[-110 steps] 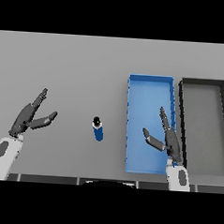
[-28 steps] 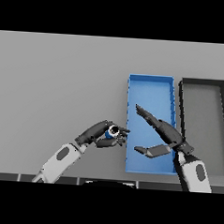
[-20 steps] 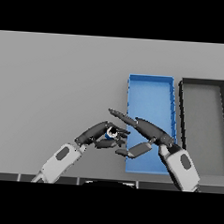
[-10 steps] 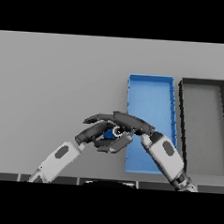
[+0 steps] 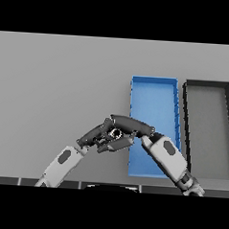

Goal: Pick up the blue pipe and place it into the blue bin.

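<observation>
Grey table (image 5: 51, 74) fills the head view, plain and flat, with 2 long bins lying side by side on its right half. Nearer the middle is the blue bin (image 5: 154, 80); a dark grey bin (image 5: 209, 85) sits just beside it on the right.

Both hands meet just left of the blue bin's lower left wall. From the lower left comes the left hand (image 5: 93, 136), its fingers curled round the blue pipe (image 5: 115, 134). Reaching in from the lower right across the bin's near corner, the right hand (image 5: 132, 124) has its fingers curved over the top of the same spot, apparently closing on the pipe as well. Only a small pale, round patch of the pipe shows between the fingers, probably its open end facing up towards the camera, so its long axis seems to stand roughly upright; the hands hide too much to be sure.

As a judgement, the step in hand is securing the pipe before carrying it right. To do it well, 1 firm grip should be settled first, then the pipe lifted clear of the bin wall before release.
</observation>
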Action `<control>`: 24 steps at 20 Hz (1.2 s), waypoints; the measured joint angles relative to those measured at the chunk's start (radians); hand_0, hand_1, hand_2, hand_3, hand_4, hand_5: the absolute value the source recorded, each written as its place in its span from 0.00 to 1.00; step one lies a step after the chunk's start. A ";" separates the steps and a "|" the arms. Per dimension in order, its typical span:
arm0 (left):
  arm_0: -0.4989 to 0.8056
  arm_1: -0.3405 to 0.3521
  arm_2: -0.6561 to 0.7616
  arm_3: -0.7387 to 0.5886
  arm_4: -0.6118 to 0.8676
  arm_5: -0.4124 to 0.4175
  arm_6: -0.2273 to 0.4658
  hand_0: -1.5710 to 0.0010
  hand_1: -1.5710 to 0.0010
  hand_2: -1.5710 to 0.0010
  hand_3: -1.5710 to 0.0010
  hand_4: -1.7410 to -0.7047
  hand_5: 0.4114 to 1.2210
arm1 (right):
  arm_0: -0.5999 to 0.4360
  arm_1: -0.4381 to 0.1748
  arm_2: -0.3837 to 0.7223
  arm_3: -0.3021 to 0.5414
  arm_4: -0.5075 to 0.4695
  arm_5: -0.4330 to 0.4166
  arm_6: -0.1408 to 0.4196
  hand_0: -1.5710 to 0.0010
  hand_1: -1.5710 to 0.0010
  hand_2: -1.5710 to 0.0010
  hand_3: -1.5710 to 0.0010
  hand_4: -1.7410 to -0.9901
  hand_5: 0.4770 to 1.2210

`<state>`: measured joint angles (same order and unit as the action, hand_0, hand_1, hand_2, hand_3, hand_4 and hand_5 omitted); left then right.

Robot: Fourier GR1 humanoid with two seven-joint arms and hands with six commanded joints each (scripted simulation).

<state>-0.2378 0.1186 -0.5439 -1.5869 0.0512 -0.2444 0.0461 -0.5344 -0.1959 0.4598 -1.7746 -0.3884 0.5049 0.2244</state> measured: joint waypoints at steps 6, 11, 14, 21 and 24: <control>0.009 -0.001 0.024 -0.013 -0.012 -0.023 -0.001 0.26 0.31 0.38 0.32 0.20 1.00 | -0.017 -0.051 0.049 -0.005 -0.016 -0.071 -0.080 0.02 0.02 0.02 0.03 0.34 0.94; -0.002 0.054 -0.003 -0.004 -0.153 -0.097 -0.087 0.76 0.77 0.80 0.78 0.63 0.87 | -0.026 -0.084 0.083 -0.013 -0.062 -0.107 -0.028 0.01 0.01 0.01 0.01 0.33 0.98; -0.018 0.046 0.010 0.016 -0.173 -0.082 -0.083 0.88 0.88 0.90 0.89 0.75 0.54 | -0.028 -0.093 0.092 -0.022 -0.076 -0.112 -0.039 0.00 0.00 0.00 0.00 0.33 0.99; -0.020 0.054 0.022 0.010 -0.157 -0.087 -0.053 0.97 0.98 0.98 0.98 0.82 0.23 | -0.051 -0.096 0.107 -0.007 -0.074 -0.136 -0.027 0.00 0.00 0.00 0.00 0.33 1.00; -0.019 0.032 0.026 0.021 -0.144 -0.080 -0.016 0.99 0.99 0.99 0.99 0.81 0.19 | -0.060 -0.104 0.100 -0.004 -0.094 -0.143 -0.039 0.00 0.00 0.00 0.00 0.34 1.00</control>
<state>-0.2566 0.1507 -0.5178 -1.5658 -0.0933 -0.3240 0.0299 -0.5942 -0.3001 0.5595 -1.7787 -0.4829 0.3624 0.1852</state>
